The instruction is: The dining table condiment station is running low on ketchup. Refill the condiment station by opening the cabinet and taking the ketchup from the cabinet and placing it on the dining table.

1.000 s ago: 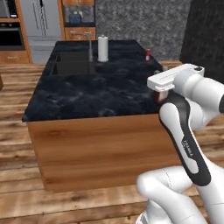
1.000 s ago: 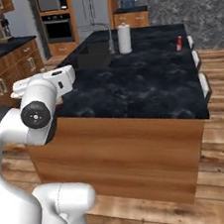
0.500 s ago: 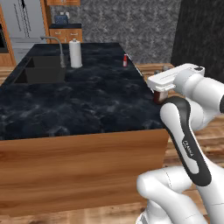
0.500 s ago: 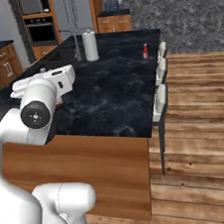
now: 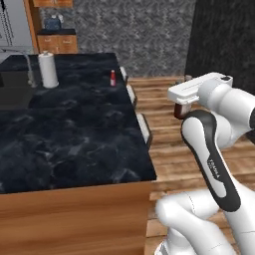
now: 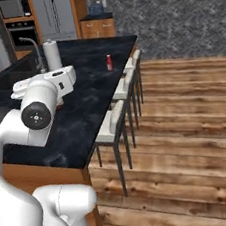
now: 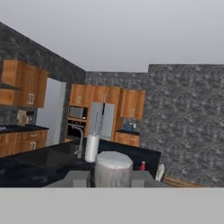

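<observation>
The ketchup (image 5: 180, 109) hangs under the white hand, off the right side of the table (image 5: 74, 134) and above the wooden floor (image 5: 169, 129). In the hand view its pale cap end (image 7: 113, 168) sits between the two fingers (image 7: 75, 178), which are clenched against it on either side. The arm is folded high, with the hand level. A red bottle (image 5: 113, 77) and a paper towel roll (image 5: 48, 69) stand on the table.
</observation>
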